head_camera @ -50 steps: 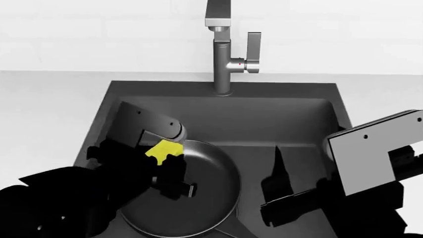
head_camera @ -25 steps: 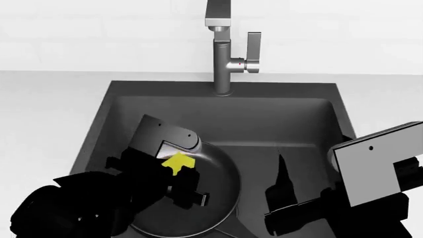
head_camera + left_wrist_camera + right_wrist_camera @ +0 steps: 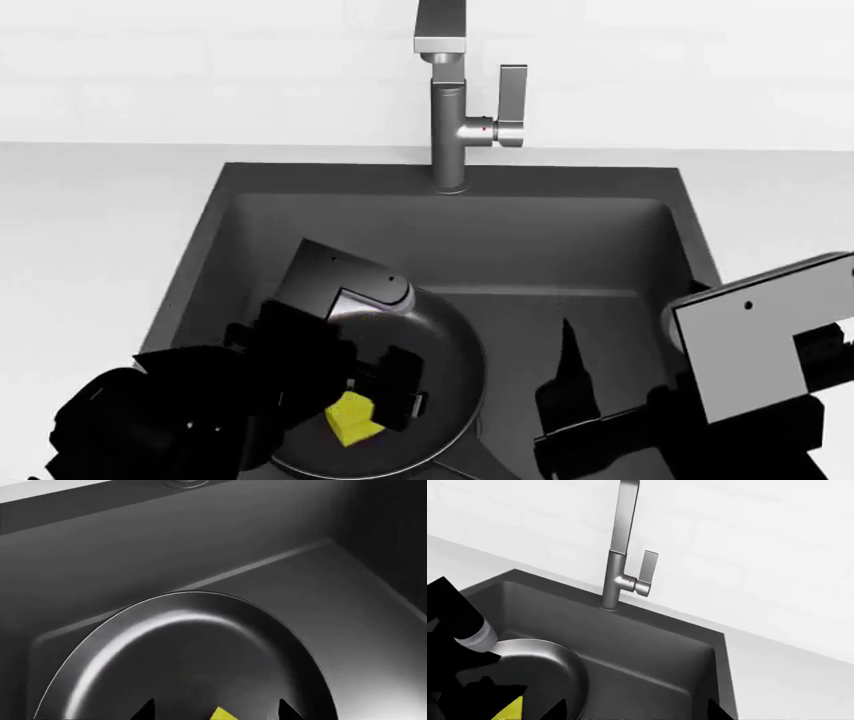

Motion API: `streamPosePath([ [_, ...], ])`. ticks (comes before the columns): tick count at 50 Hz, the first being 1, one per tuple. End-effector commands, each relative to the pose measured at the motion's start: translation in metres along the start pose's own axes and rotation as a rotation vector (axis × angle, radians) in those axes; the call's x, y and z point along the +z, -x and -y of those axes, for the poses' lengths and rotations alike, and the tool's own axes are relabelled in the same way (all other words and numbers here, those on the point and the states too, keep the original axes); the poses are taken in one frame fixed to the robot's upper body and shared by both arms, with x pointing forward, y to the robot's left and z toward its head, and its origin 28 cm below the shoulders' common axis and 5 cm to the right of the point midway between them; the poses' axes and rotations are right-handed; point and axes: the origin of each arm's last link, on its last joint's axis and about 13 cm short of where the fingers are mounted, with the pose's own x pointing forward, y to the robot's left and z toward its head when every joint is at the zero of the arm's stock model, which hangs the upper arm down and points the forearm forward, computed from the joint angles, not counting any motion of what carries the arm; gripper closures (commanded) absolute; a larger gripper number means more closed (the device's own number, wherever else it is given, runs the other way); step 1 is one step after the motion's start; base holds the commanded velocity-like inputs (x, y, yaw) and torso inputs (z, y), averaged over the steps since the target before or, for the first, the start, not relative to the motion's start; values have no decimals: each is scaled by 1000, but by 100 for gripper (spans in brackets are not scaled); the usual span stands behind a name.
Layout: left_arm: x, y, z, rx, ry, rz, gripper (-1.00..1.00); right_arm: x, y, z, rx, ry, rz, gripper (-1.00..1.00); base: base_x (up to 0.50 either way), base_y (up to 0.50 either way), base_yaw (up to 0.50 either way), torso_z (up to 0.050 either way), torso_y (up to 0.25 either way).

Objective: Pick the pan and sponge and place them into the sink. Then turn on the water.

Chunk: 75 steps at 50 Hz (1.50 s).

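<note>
**Sponge lying in the pan, both down in the sink**

Much of the pan [image 3: 427, 380] masked by the black left arm; near rim cut off at the frame's bottom edge in the head view. Only the start of the handle made out. Drain hidden. Only a yellow corner of the sponge [image 3: 223, 715] caught in the left wrist view, between two dark fingertips [image 3: 143, 711].

Sponge [image 3: 354, 418] resting on the pan's floor, just below the left gripper [image 3: 380, 395], whose fingers stand apart, gripping nothing. Pan sitting in the left part of the sink [image 3: 601, 240]. Right gripper [image 3: 567, 400] over the sink's right part, empty, spread hard to judge. Faucet [image 3: 447, 100] upright behind the basin, no stream visible.
</note>
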Motion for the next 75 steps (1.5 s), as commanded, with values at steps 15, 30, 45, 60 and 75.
streamPosePath([
  [15, 40, 43, -7, 28, -2, 188, -100, 6, -4, 1, -11, -37, 40, -100, 0, 0, 0, 0, 0],
  [30, 51, 92, -29, 155, -17, 370, -100, 17, -20, 4, -39, -94, 106, -100, 0, 0, 0, 0, 0],
  [45, 37, 108, -46, 191, 36, 465, -100, 30, -36, 8, -77, -80, 118, -100, 0, 0, 0, 0, 0],
  [60, 33, 116, -58, 279, 78, 451, -100, 31, -59, 5, -82, -101, 136, -100, 0, 0, 0, 0, 0],
  [75, 33, 119, -58, 304, 83, 446, -100, 26, -55, 4, -103, -92, 125, -100, 0, -73, 0, 0, 0],
])
